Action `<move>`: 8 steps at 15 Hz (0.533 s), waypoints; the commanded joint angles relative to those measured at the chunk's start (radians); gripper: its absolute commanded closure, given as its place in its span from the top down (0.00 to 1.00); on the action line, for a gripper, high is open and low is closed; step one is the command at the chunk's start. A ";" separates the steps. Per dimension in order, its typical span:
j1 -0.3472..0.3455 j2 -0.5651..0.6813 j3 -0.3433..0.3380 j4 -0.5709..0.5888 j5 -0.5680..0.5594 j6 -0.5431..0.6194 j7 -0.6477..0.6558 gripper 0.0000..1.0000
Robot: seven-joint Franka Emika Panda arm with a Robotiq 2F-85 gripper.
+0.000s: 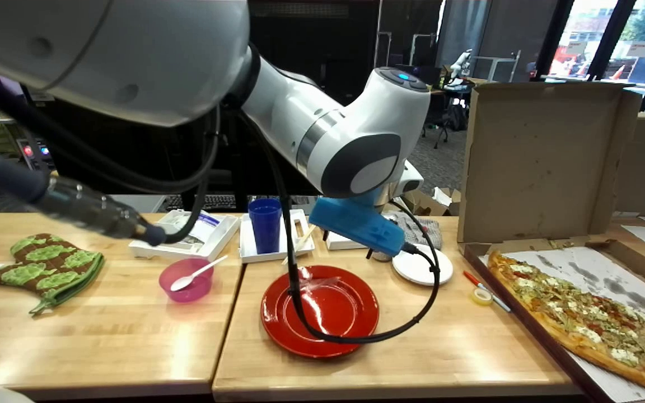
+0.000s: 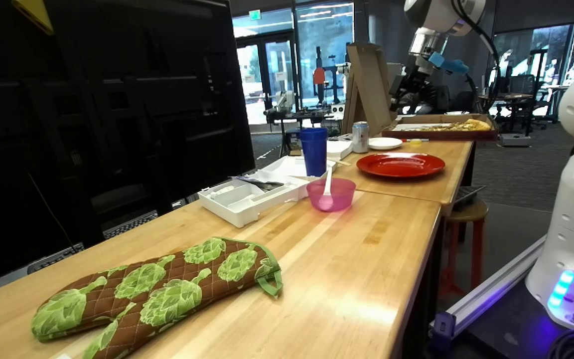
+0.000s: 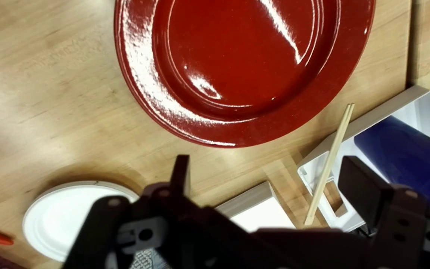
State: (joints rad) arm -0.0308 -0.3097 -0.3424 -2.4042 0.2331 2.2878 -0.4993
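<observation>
Gripper [image 3: 265, 170]: in mid-air above the table [image 1: 412, 358]
Fingers [image 3: 180, 173]: released, spread wide, only air between them
Red plate [image 3: 237, 56]: flat on the table, just ahead of the fingers in the wrist view, apart from them
White box [image 3: 259, 216]: on the table underneath, showing between the fingers in the wrist view
Chopsticks [image 3: 329, 164]: pale, side by side, lying across the edge of a white tray [image 3: 383, 114]
Blue cup [image 1: 265, 226]: upright in that tray in both exterior views
White plate [image 3: 62, 220]: near the red plate, apart from it
Silver can [image 2: 360, 137]: upright near the white plate
Pink bowl [image 1: 194, 295]: across the table seam [image 1: 229, 322] from the red plate, white spoon [image 1: 205, 269] leaning in it
Oven mitt [image 2: 167, 289]: brown with green print, lying flat, well apart from the gripper
Pizza box [image 1: 546, 162]: cardboard, lid up, pizza [image 1: 591, 319] inside
Red-ended marker [image 1: 475, 281]: next to a tape roll [image 1: 481, 302], alongside the pizza box
</observation>
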 commanded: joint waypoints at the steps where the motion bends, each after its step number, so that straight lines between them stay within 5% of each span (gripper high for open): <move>1: -0.016 0.016 0.035 -0.038 -0.001 0.134 -0.029 1.00; 8: 0.027 0.007 0.087 -0.156 0.029 0.308 -0.025 1.00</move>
State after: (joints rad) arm -0.0217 -0.2766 -0.2790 -2.5035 0.2386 2.5294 -0.5134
